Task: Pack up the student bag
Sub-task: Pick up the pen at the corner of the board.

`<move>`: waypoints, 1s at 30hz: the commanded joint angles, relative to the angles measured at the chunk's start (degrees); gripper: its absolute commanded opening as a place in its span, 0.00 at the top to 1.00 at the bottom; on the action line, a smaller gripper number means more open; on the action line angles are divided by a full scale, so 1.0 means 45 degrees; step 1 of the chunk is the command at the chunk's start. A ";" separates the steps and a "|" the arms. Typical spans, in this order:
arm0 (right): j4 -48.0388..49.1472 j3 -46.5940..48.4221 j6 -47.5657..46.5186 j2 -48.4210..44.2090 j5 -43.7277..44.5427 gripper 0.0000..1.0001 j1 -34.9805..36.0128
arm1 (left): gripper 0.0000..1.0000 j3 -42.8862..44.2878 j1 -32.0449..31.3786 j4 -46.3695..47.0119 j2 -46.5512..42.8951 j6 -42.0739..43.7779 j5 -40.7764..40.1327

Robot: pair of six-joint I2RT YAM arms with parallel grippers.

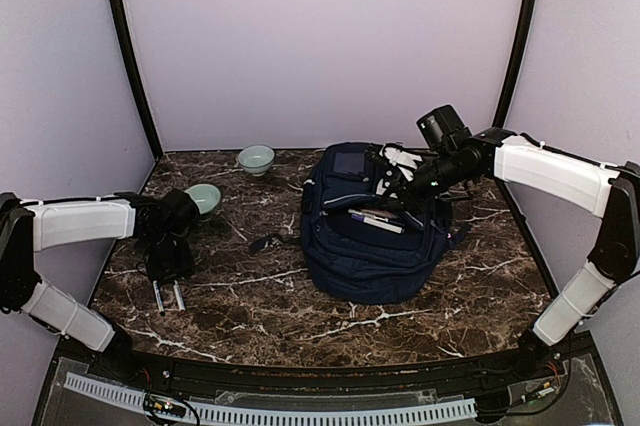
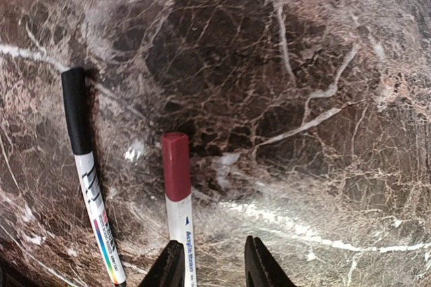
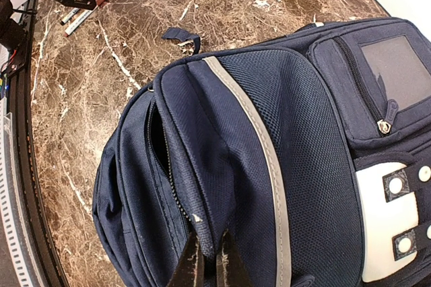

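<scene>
right wrist shows student bag (image 3: 269,166), left wrist markers (image 2: 177,186)

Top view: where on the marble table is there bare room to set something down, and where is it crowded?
Free: the near strip between the two markers and the student bag, and the corner right of the bag. Crowded: around the two bowls and left tool.

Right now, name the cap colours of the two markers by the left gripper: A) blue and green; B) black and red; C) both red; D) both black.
B: the left wrist view shows a black-capped marker and a red-capped marker by the left gripper.
</scene>
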 commanded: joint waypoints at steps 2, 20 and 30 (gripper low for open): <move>0.0600 -0.0105 0.0062 -0.0186 -0.0259 1.00 -0.0112 | 0.68 -0.0353 0.0138 -0.0572 -0.0160 -0.0789 0.0097; 0.0580 -0.0163 0.0022 -0.0205 -0.0314 1.00 -0.0129 | 0.76 -0.0935 0.0253 0.0025 0.0263 -0.0917 0.0322; 0.0582 -0.0164 0.0020 -0.0158 -0.0330 1.00 -0.0125 | 0.78 -0.1052 0.0282 0.0373 0.0620 -0.0848 0.0532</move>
